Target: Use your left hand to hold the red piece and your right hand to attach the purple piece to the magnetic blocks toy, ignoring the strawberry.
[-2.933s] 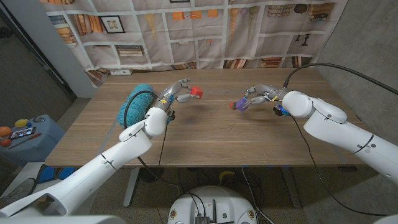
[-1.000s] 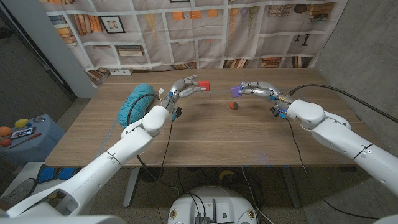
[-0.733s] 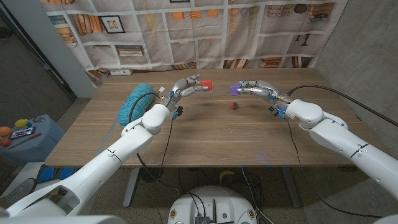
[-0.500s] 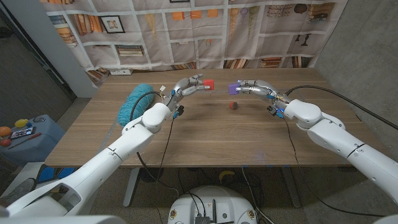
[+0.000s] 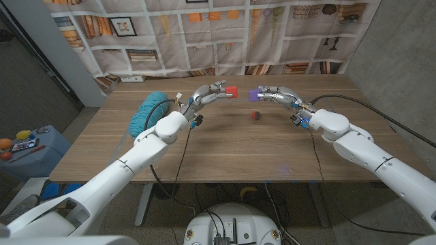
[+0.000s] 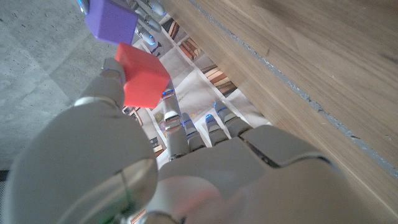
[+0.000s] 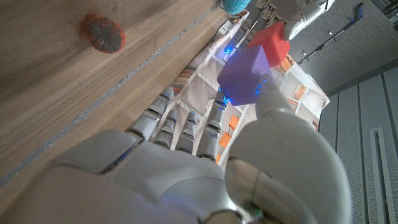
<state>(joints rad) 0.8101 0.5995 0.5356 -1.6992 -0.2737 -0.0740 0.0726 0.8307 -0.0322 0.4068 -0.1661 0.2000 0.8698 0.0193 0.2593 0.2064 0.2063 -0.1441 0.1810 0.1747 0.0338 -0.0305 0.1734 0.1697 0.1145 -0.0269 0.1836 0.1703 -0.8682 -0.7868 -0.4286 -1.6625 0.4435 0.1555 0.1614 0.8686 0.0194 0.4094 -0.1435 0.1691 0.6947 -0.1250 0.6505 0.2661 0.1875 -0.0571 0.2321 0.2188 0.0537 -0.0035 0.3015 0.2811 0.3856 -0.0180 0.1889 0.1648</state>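
Note:
My left hand (image 5: 208,93) holds the red cube (image 5: 231,90) up above the far middle of the table. My right hand (image 5: 274,94) pinches the purple cube (image 5: 253,93) just to the right of it, a small gap apart in the head view. In the left wrist view the red cube (image 6: 143,76) sits at my fingertips with the purple cube (image 6: 110,20) touching or nearly touching its corner. The right wrist view has the purple cube (image 7: 246,76) close against the red cube (image 7: 271,41). A small strawberry (image 5: 255,115) lies on the table below both cubes, also seen as the strawberry (image 7: 102,33).
A teal yarn ball (image 5: 148,112) lies on the wooden table (image 5: 231,153) beside my left forearm. A bookshelf-print backdrop (image 5: 204,34) hangs behind the far edge. A black cable (image 5: 354,75) runs along my right arm.
Both hands have lifted their cubes off the table and drawn toward each other; the gap between red and purple has shrunk. The strawberry stayed where the right hand left it.

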